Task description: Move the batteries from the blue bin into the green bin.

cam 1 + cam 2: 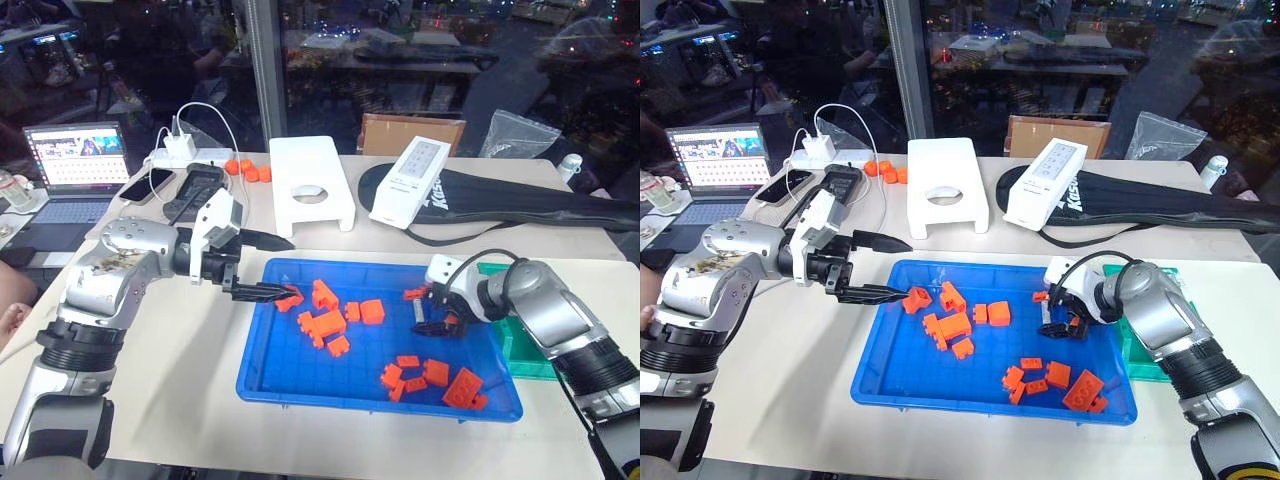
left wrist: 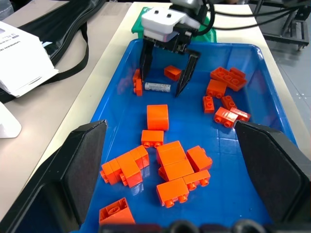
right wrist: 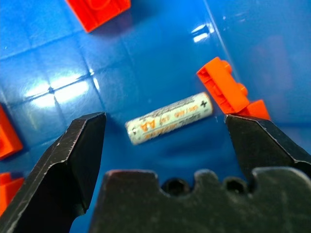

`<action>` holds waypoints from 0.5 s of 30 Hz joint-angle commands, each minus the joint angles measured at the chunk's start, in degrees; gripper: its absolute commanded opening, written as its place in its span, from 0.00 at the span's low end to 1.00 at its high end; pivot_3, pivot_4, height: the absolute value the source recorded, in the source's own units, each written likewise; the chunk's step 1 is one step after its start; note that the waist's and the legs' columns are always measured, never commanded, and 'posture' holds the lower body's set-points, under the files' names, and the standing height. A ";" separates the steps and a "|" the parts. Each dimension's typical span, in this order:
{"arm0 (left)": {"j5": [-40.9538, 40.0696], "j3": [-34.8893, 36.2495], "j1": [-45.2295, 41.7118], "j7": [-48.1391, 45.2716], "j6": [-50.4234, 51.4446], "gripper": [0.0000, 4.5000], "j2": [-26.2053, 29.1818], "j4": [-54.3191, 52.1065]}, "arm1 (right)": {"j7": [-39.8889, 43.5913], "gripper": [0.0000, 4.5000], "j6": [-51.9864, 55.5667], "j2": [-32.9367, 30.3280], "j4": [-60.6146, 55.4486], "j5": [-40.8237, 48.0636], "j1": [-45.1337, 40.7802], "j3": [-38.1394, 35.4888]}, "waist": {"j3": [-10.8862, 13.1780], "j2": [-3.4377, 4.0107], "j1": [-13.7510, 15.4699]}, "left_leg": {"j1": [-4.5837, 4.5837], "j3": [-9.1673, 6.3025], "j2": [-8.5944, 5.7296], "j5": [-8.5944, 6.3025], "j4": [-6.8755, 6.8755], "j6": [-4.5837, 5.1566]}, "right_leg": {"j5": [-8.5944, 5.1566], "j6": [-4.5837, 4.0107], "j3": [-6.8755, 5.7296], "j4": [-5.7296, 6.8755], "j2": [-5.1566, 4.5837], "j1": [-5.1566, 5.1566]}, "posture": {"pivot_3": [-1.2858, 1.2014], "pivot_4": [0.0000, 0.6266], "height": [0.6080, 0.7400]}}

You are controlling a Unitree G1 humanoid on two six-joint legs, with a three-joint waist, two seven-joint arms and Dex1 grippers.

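One battery (image 3: 169,119), a silver AA cell, lies flat on the floor of the blue bin (image 1: 370,395) near its right end, next to an orange brick (image 3: 221,87). My right gripper (image 2: 162,91) hangs just above it, open, with one finger on each side and not touching it. The same battery (image 2: 158,87) is seen in the left wrist view. The green bin (image 1: 525,345) stands against the blue bin's right side, partly hidden by my right arm. My left gripper (image 1: 295,268) is open and empty over the blue bin's left rim.
Several orange bricks (image 1: 328,322) are scattered across the blue bin. Behind it on the table stand a white stand (image 1: 310,180), a white box (image 1: 410,180) and a black bag (image 1: 530,200). A laptop (image 1: 75,165), a phone and a power strip are at the back left.
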 commanded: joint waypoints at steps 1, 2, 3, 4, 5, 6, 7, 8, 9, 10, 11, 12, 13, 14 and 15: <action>-0.03 0.77 -0.77 0.18 -0.42 1.00 0.51 -1.39 | -0.09 1.00 -2.07 0.21 1.52 -0.99 -1.09 -0.62 | 0.00 0.00 0.04 | 0.00 0.00 0.00 0.00 0.00 0.00 | 0.00 0.00 0.00 0.00 0.00 0.01 | 0.52 0.24 0.79; -0.02 0.80 -0.69 0.16 -0.42 1.00 0.60 -1.41 | -0.04 1.00 -2.15 0.34 1.63 -0.93 -1.08 -0.63 | 0.00 0.00 0.06 | 0.00 0.00 0.00 0.00 0.00 0.00 | 0.00 0.00 0.00 0.00 0.00 0.01 | 0.52 0.24 0.79; 0.00 0.83 -0.63 0.15 -0.43 1.00 0.67 -1.42 | -0.01 1.00 -2.23 0.42 1.67 -0.92 -1.07 -0.61 | 0.00 0.00 0.08 | 0.00 0.00 0.00 0.00 0.01 0.00 | 0.00 0.00 0.00 0.00 0.00 0.03 | 0.52 0.24 0.79; 0.03 0.84 -0.57 0.14 -0.45 1.00 0.73 -1.45 | 0.07 1.00 -2.20 0.52 1.66 -0.85 -1.02 -0.59 | 0.00 0.00 0.09 | 0.00 0.00 0.00 0.00 0.02 0.00 | 0.00 0.00 0.00 0.00 -0.01 0.03 | 0.52 0.24 0.79; 0.05 0.84 -0.49 0.18 -0.47 1.00 0.77 -1.52 | 0.17 1.00 -2.12 0.63 1.56 -0.76 -0.93 -0.54 | 0.00 0.00 0.10 | 0.00 0.00 0.00 0.00 0.02 0.00 | 0.00 0.00 0.00 0.00 0.00 0.03 | 0.52 0.24 0.79; 0.04 0.84 -0.40 0.21 -0.47 1.00 0.80 -1.63 | 0.20 1.00 -2.09 0.75 1.51 -0.72 -0.85 -0.51 | 0.00 0.00 0.10 | 0.01 0.00 0.00 0.00 0.02 0.00 | 0.00 0.00 0.00 0.00 0.00 0.03 | 0.52 0.24 0.79; 0.02 0.84 -0.31 0.25 -0.45 1.00 0.82 -1.74 | 0.19 1.00 -2.10 0.86 1.52 -0.72 -0.80 -0.49 | 0.00 0.00 0.08 | 0.01 0.00 0.00 0.00 0.02 0.00 | 0.00 0.00 -0.01 0.00 0.00 0.04 | 0.52 0.24 0.79; 0.00 0.84 -0.26 0.26 -0.44 1.00 0.83 -1.81 | 0.18 1.00 -2.14 0.93 1.55 -0.75 -0.78 -0.49 | 0.00 0.00 0.07 | 0.01 0.00 0.00 0.00 0.02 0.00 | 0.00 0.00 -0.01 0.00 0.00 0.04 | 0.52 0.24 0.79; 0.02 0.82 -0.20 0.29 -0.45 1.00 0.84 -1.86 | 0.13 1.00 -2.37 1.07 1.89 -0.80 -0.75 -0.49 | 0.00 0.00 0.08 | 0.01 0.00 0.00 0.00 0.01 0.00 | 0.00 0.00 -0.01 0.00 0.00 0.04 | 0.52 0.24 0.79; 0.05 0.80 -0.19 0.31 -0.46 1.00 0.84 -1.88 | 0.12 1.00 -2.45 1.18 2.14 -0.76 -0.72 -0.53 | 0.00 0.00 0.08 | 0.01 0.00 0.00 0.00 0.01 0.00 | 0.00 0.00 0.00 0.00 0.00 0.04 | 0.52 0.24 0.79; 0.09 0.78 -0.18 0.32 -0.48 1.00 0.86 -1.88 | 0.14 1.00 -2.53 1.24 2.31 -0.74 -0.70 -0.55 | 0.00 0.00 0.08 | 0.02 0.00 0.00 0.00 0.02 0.00 | 0.00 0.00 0.00 0.00 0.00 0.04 | 0.52 0.24 0.79; 0.11 0.80 -0.12 0.27 -0.52 1.00 0.93 -1.90 | 0.10 1.00 -2.54 1.39 2.40 -0.66 -0.65 -0.63 | 0.00 0.00 0.08 | 0.02 0.00 0.00 0.00 0.02 0.00 | 0.00 0.00 -0.01 0.00 0.00 0.05 | 0.52 0.24 0.79; 0.14 0.79 -0.10 0.20 -0.57 1.00 1.00 -1.87 | 0.00 0.94 -2.59 1.56 2.48 -0.54 -0.63 -0.80 | 0.00 0.00 0.08 | 0.03 0.00 0.00 0.00 0.02 0.00 | 0.00 0.01 -0.01 0.00 0.00 0.06 | 0.52 0.24 0.79; 0.18 0.78 -0.10 0.16 -0.61 1.00 1.05 -1.82 | 0.08 0.88 -2.30 1.65 2.42 -0.27 -0.57 -1.02 | 0.00 0.00 0.08 | 0.03 0.00 0.00 0.00 0.02 0.00 | 0.00 0.01 -0.01 0.00 0.00 0.06 | 0.52 0.24 0.79; 0.25 0.75 -0.13 0.14 -0.68 1.00 1.08 -1.75 | 0.47 0.83 -2.14 1.51 2.21 -0.05 -0.47 -1.08 | 0.00 0.00 0.08 | 0.03 0.00 0.00 0.00 0.02 0.00 | 0.00 0.00 -0.01 0.00 0.00 0.07 | 0.52 0.24 0.79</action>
